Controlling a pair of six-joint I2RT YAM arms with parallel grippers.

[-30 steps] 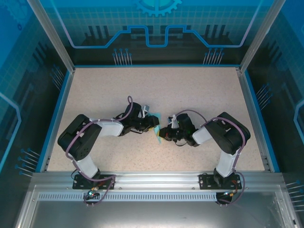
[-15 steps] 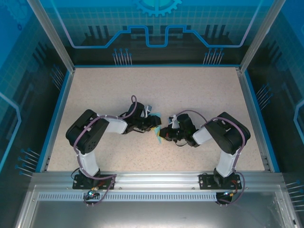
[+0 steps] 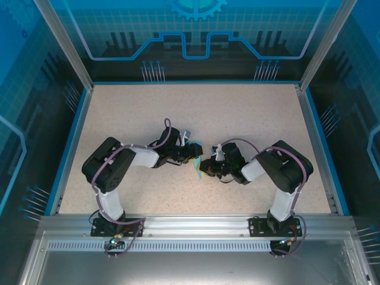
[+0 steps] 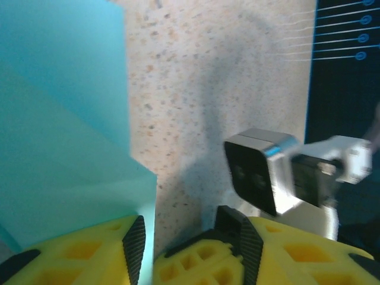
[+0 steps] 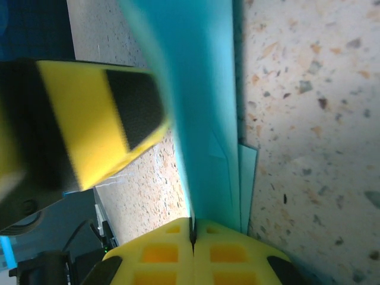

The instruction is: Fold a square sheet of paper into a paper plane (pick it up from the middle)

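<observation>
I'm watching the right tool [image 5: 192, 230] clamping the folded paper [image 5: 202, 107], while the left tool [image 4: 189, 237] is hanging apart at its edge.

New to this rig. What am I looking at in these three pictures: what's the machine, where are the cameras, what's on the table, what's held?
Two small robot arms are bolted at the near edge of a speckled table. Each ends in a two-finger gripper with yellow fingers. The wide picture looks down from above and behind, with the left arm on the left and the right arm on the right. The other two pictures come from cameras on the wrists, looking along each arm's own fingers. Between the arms is a partly folded cyan sheet of paper. The right gripper is shut on it. The left gripper has its jaws apart, with the paper's edge beside one pad.
</observation>
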